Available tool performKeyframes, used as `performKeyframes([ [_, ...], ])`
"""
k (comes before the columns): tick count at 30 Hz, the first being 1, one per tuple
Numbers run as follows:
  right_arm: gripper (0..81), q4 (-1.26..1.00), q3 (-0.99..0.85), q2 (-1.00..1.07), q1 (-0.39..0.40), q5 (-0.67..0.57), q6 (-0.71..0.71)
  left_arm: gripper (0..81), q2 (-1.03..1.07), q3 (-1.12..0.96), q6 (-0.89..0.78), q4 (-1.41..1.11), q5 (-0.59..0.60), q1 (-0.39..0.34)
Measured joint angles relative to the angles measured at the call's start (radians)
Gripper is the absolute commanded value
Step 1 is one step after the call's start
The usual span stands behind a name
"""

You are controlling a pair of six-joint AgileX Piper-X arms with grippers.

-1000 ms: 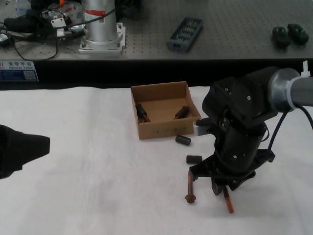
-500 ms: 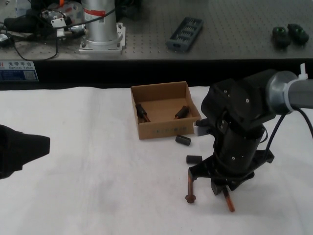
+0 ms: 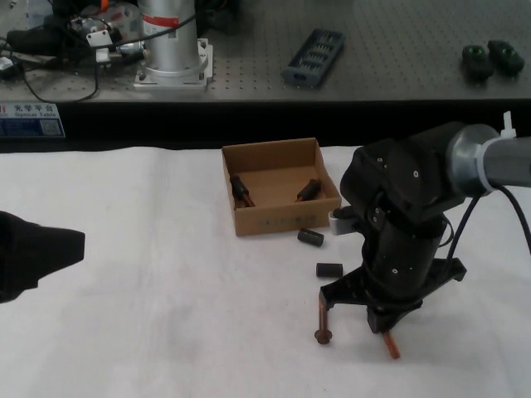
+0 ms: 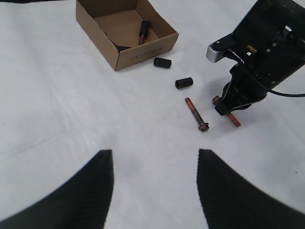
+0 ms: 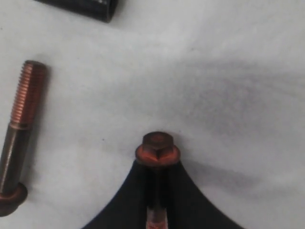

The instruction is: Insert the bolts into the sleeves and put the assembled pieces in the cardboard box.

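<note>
The open cardboard box (image 3: pixel 278 217) (image 4: pixel 143 50) stands mid-bench with two assembled pieces inside (image 3: pixel 241 191) (image 3: pixel 309 190). Two black sleeves lie just in front of it (image 3: pixel 311 237) (image 3: pixel 329 269) (image 4: pixel 162 62) (image 4: pixel 184 83). A loose copper bolt (image 3: pixel 323 315) (image 4: pixel 197 114) (image 5: pixel 21 133) lies nearer the front. My right gripper (image 3: pixel 383 327) (image 5: pixel 157 176) points down at the cloth, shut on a second copper bolt (image 3: pixel 388 342) (image 4: pixel 233 119) (image 5: pixel 157 150), whose hex head sticks out past the fingertips. My left gripper (image 3: pixel 33 253) (image 4: pixel 155 191) hovers open at the far left, holding nothing.
White cloth (image 3: pixel 149 332) covers the bench. Behind it, a perforated metal table carries a metal post (image 3: pixel 170 41), a blue-grey rack (image 3: pixel 314 54), cables and two dark parts (image 3: pixel 494 58). The end of a sleeve (image 5: pixel 81 7) lies close to the right gripper.
The right gripper has drawn its fingers in around the front bolt and settled slightly lower. The left arm, box, sleeves and loose bolt have stayed put.
</note>
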Motion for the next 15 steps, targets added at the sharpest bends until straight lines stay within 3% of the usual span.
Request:
performKeyframes([
  [11, 2.7, 0.073, 0.003, -0.154, 0.000, 0.000, -0.048, 38.9, 0.027, 0.000, 0.050, -0.036, 0.009, -0.006],
  [15, 2.7, 0.086, 0.014, -0.216, 0.000, 0.000, -0.067, 38.9, 0.097, 0.000, 0.051, -0.090, 0.016, -0.056],
])
